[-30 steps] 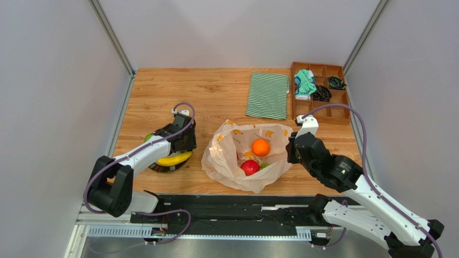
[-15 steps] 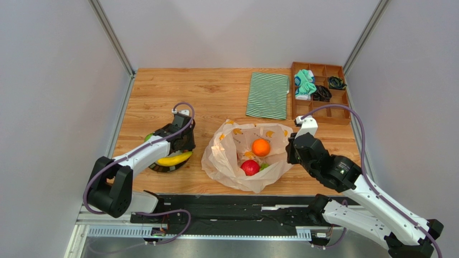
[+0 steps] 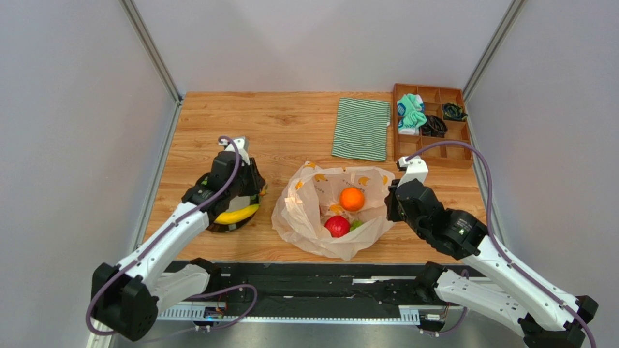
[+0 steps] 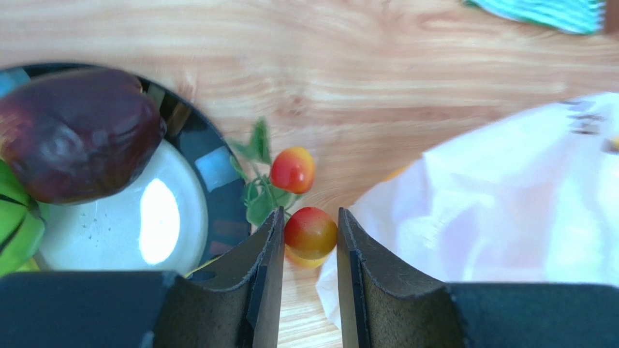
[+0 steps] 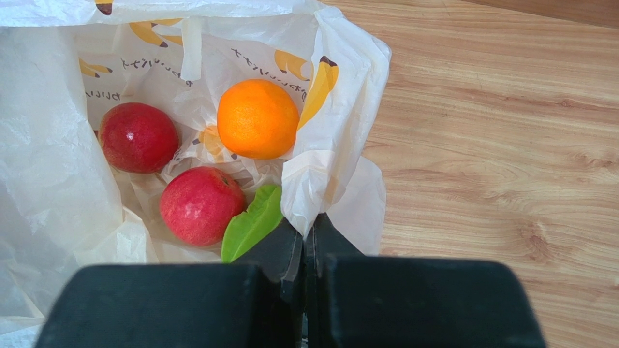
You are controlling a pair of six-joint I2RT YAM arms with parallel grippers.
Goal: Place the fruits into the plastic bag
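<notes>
My left gripper (image 4: 309,219) is shut on a small red-yellow cherry-like fruit (image 4: 311,233) with a green leafy stem and a twin fruit (image 4: 293,170). It holds this above the table between the black plate (image 4: 218,170) and the plastic bag (image 4: 508,210). The plate holds a dark purple fruit (image 4: 76,134) and a yellow banana (image 3: 234,215). My right gripper (image 5: 305,226) is shut on the bag's right rim (image 5: 320,181), holding the mouth open. Inside the bag lie an orange (image 5: 258,118), two red fruits (image 5: 138,136) (image 5: 201,205) and a green piece (image 5: 251,221).
A green-and-white striped folded cloth (image 3: 361,128) lies behind the bag. A wooden compartment tray (image 3: 430,123) with small items stands at the back right. Grey walls close in both sides of the table.
My left arm has lifted and swung up from the plate with the small fruit in its fingers. The right arm and the bag have not moved.
</notes>
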